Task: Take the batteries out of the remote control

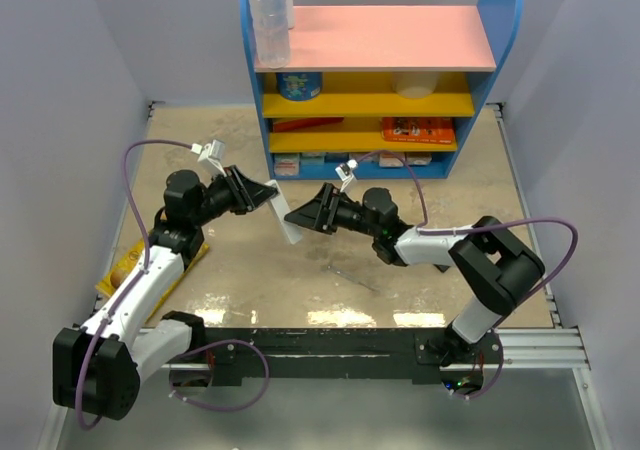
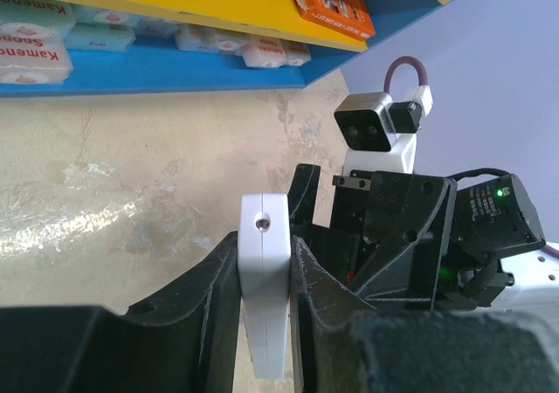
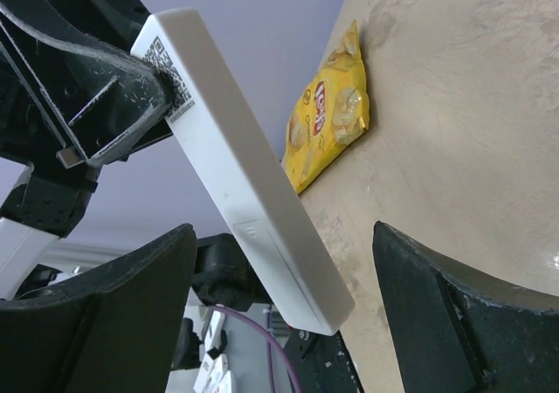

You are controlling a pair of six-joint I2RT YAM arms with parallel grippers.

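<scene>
My left gripper (image 1: 262, 196) is shut on the upper end of a slim white remote control (image 1: 286, 220) and holds it tilted above the table. In the left wrist view the remote (image 2: 264, 262) is clamped between the jaws, its end with the small lens facing the camera. My right gripper (image 1: 300, 216) is open beside the remote's lower end. In the right wrist view the remote (image 3: 244, 175) runs diagonally between my spread fingers (image 3: 113, 314), its back cover shut. No batteries show.
A blue shelf unit (image 1: 370, 70) with a clear bottle (image 1: 270, 15) on top stands at the back. A yellow snack bag (image 1: 125, 270) lies at the left, also in the right wrist view (image 3: 327, 127). A thin grey stick (image 1: 350, 273) lies on the table.
</scene>
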